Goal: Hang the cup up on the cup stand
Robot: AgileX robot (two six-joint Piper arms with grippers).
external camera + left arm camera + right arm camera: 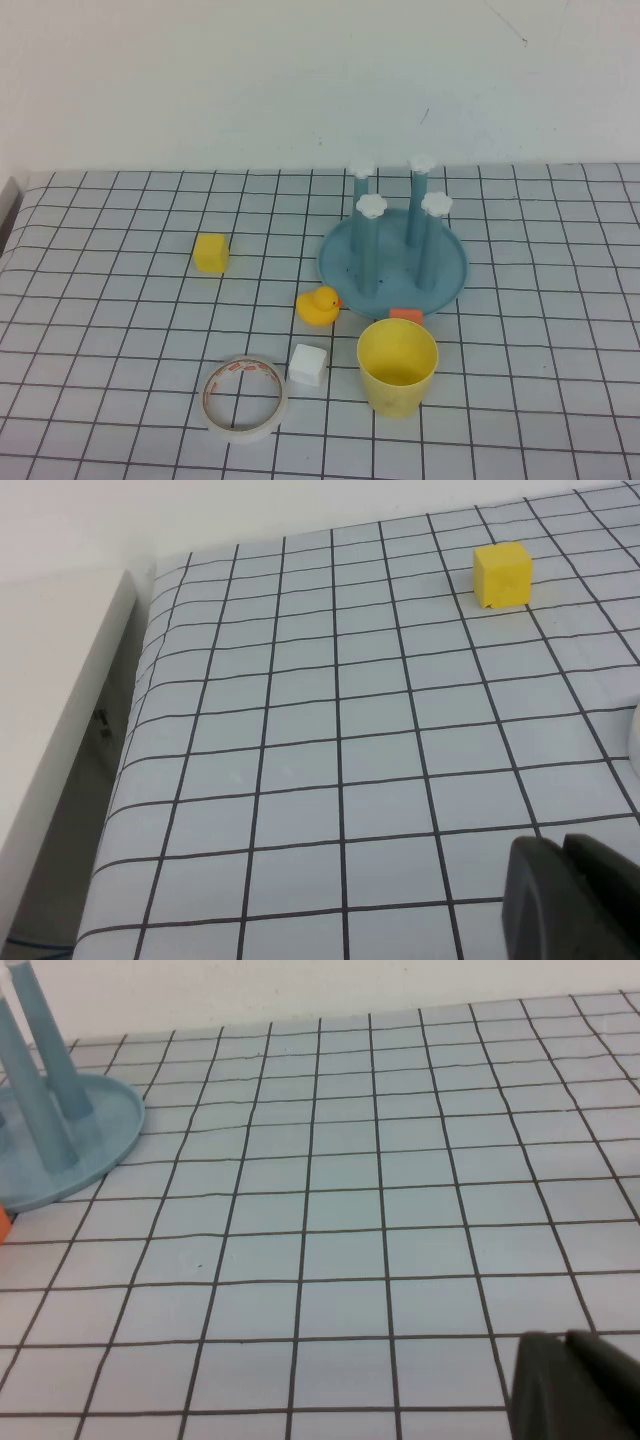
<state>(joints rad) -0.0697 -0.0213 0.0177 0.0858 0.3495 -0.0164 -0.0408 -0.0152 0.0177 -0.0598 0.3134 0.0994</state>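
Observation:
The pale-yellow cup stands upright, mouth up, on the checked table just in front of the cup stand, a round blue dish with four blue posts tipped by white flower caps. The stand's rim and two posts also show in the right wrist view. Neither arm shows in the high view. My left gripper is shut and empty, well above the table's left side. My right gripper is shut and empty, over the table to the right of the stand.
A yellow cube, also in the left wrist view, a yellow rubber duck, a white cube, a tape roll and an orange block lie nearby. The table's left edge drops off.

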